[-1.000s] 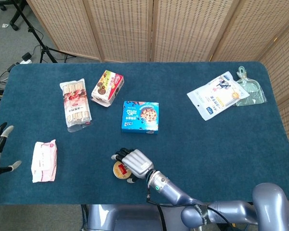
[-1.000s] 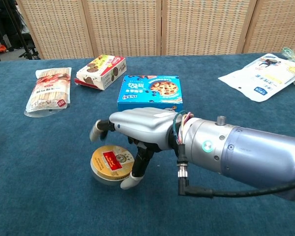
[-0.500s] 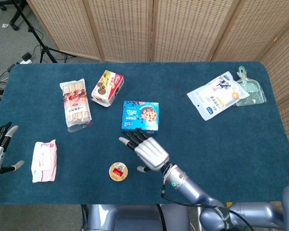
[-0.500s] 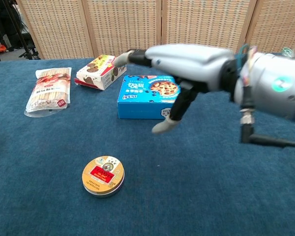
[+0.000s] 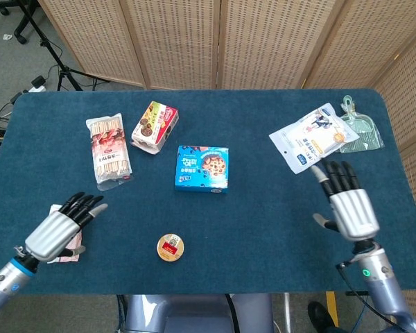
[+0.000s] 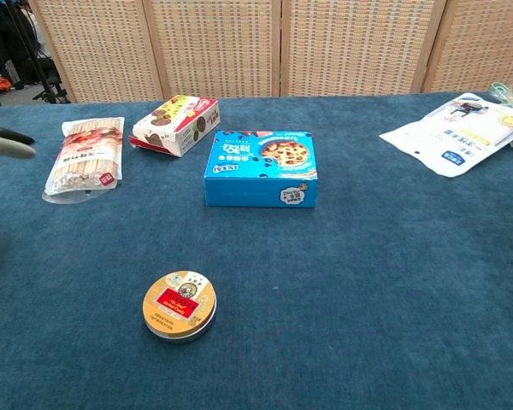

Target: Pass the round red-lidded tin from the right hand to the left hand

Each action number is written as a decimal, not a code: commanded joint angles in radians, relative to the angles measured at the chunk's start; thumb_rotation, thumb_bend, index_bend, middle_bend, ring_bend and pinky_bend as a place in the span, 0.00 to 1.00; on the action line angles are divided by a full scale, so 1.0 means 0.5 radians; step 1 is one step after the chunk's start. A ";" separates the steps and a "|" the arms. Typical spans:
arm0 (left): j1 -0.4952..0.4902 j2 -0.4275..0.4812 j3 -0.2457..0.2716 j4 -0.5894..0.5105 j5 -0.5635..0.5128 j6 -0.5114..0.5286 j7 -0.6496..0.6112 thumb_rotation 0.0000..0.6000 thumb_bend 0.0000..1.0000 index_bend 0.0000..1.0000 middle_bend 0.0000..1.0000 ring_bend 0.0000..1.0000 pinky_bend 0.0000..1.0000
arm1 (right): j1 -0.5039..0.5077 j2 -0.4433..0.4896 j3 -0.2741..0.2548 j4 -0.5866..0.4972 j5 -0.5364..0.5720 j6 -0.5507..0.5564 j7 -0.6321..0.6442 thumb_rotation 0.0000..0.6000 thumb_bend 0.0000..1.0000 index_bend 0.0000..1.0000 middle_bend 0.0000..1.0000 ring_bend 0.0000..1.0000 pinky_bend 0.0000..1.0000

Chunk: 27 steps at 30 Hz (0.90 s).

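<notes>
Tin (image 5: 170,247) flat on table (image 5: 263,208), unheld; right hand (image 5: 348,207) and left hand (image 5: 59,229) both empty, fingers extended. Handover not yet done.

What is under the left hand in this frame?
The left hand hangs open above the pink-and-white packet, covering most of it; only the packet's edges show beside the hand. Whether they touch cannot be told. The round tin lies apart, unheld.
</notes>
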State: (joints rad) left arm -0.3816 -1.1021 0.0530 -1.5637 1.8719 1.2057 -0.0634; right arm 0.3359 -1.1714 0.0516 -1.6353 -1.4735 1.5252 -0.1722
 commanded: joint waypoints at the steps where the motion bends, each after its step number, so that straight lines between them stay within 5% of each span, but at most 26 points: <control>1: -0.156 -0.032 0.026 -0.188 0.048 -0.240 0.192 1.00 0.05 0.00 0.00 0.00 0.00 | -0.257 -0.099 -0.072 0.305 -0.081 0.256 0.414 1.00 0.00 0.00 0.00 0.00 0.00; 11: -0.361 -0.185 -0.097 -0.527 -0.303 -0.791 0.789 1.00 0.05 0.00 0.00 0.00 0.00 | -0.319 -0.142 -0.035 0.501 -0.115 0.263 0.668 1.00 0.00 0.00 0.00 0.00 0.00; 23: -0.508 -0.543 -0.219 -0.467 -0.795 -0.993 1.208 1.00 0.05 0.00 0.00 0.00 0.00 | -0.336 -0.130 -0.001 0.521 -0.142 0.209 0.744 1.00 0.00 0.00 0.00 0.00 0.00; 27: -0.550 -0.611 -0.235 -0.440 -0.910 -0.989 1.314 1.00 0.06 0.00 0.00 0.00 0.08 | -0.342 -0.131 0.011 0.540 -0.154 0.211 0.772 1.00 0.00 0.00 0.00 0.00 0.00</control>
State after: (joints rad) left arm -0.6400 -1.3857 -0.0557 -1.7954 1.4454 0.7169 0.5655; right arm 0.1652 -1.2367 0.0570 -1.3659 -1.5504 1.6304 0.2137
